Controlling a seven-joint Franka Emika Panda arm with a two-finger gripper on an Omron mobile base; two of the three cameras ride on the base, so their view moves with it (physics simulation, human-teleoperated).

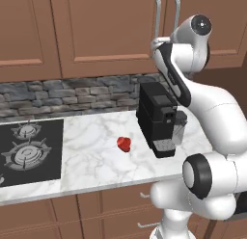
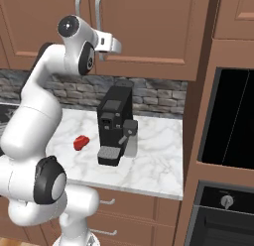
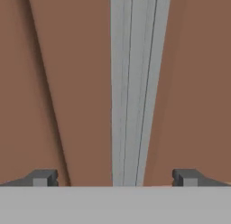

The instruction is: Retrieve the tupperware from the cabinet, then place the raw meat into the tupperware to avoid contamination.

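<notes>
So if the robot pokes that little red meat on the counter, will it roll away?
Probably not far: the raw meat is a lumpy, uneven blob, so it would likely wobble or slide across the smooth marble counter. It looks small, so likely light. It may also be soft and slippery to pinch.

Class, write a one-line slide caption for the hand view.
Open gripper straddles the cabinet's silver bar handle.
</notes>
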